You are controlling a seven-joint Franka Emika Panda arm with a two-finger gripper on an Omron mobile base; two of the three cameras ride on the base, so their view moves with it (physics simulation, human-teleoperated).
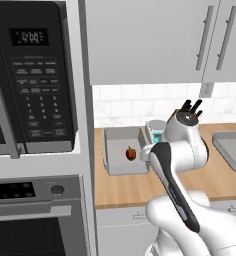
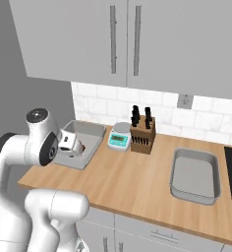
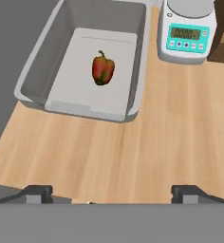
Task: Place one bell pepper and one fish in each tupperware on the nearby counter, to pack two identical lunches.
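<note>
Hovering with the tool (image 3: 111, 192) spread wide and empty above the counter (image 3: 133, 152), just short of the near tupperware (image 3: 31, 78), bell pepper (image 3: 103, 69) lying inside on its floor, straight ahead, stem pointing away.

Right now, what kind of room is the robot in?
It looks like a kitchen. There is a microwave above an oven, a wooden counter with a knife block and a kitchen scale, and a bell pepper lying in a tupperware.
</note>
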